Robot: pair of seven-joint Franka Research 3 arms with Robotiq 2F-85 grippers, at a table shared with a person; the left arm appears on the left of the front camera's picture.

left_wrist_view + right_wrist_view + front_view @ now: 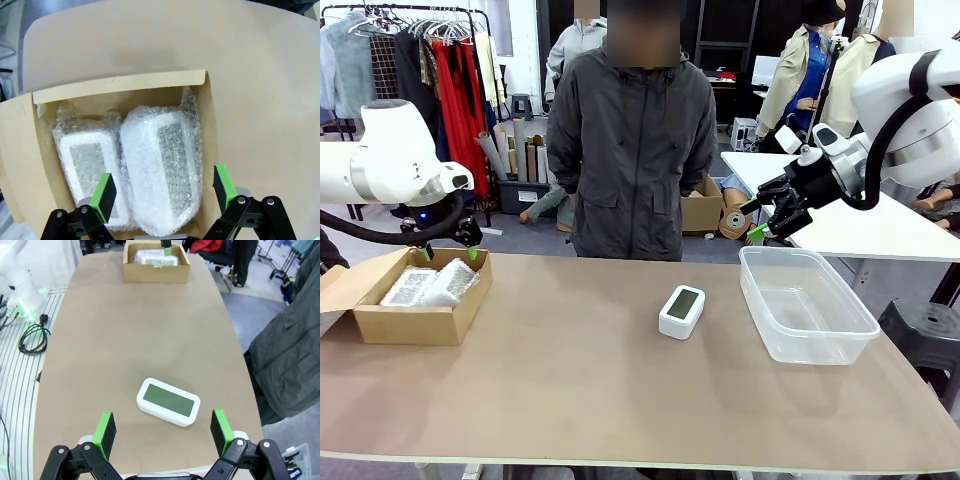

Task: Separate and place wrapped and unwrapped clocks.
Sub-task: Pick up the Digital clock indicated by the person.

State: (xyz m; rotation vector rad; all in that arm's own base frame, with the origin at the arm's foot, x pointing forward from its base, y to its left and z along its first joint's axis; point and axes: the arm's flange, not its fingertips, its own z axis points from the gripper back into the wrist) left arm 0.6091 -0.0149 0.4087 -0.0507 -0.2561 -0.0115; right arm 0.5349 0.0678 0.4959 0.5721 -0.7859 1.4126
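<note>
tan table; left: cardboard box; centre: white clock; right: clear tub

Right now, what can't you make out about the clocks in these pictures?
Wrapped clocks, left wrist view: bubble wrap blurs their faces.
Same clocks, front view: cardboard box wall hides their lower parts.
Bare clock, front view: screen too small to read.

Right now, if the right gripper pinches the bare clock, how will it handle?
The clock looks like hard plastic, so it is probably rigid and light. Its smooth rounded edges might slip in a pinch. Lying flat, screen up, on the table, it would likely slide when pushed, not tip.
</note>
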